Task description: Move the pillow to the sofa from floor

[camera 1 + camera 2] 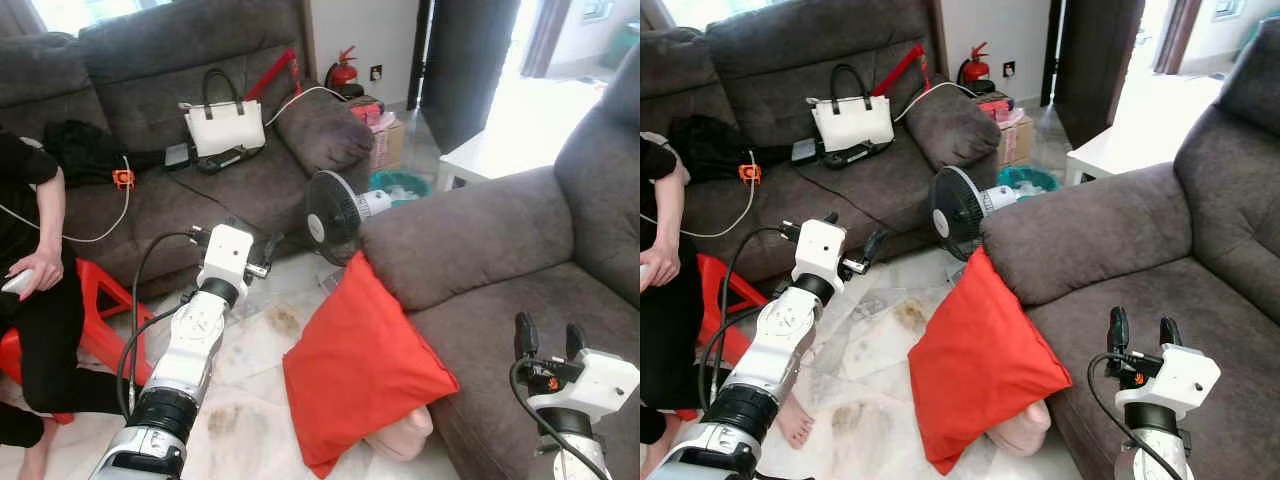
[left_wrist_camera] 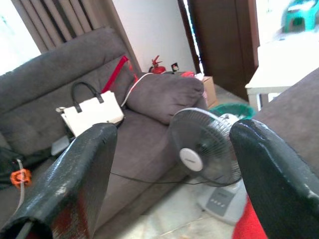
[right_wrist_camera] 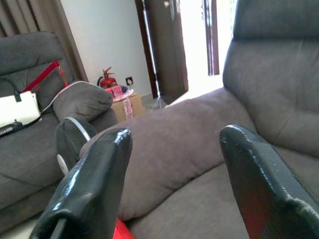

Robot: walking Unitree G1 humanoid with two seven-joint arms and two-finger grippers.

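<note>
Left gripper point(image 1: 853, 250) hangs over the marble floor point(image 1: 250, 400) with its fingers point(image 2: 75, 179) spread wide and nothing between them, pointing toward a standing fan point(image 1: 330, 215). Right gripper point(image 1: 548, 340) is likewise wide open and empty, raised above the seat of the near grey sofa point(image 1: 500, 250). Between the arms, the red pillow point(image 1: 360, 365) stands tilted on the floor, leaning against that sofa's armrest (a pale pink cushion point(image 1: 405, 435) peeks from under it). A seated person point(image 1: 30, 300) is at the robot's left, beside a far sofa point(image 1: 150, 60) carrying a white handbag point(image 1: 225, 125).
</note>
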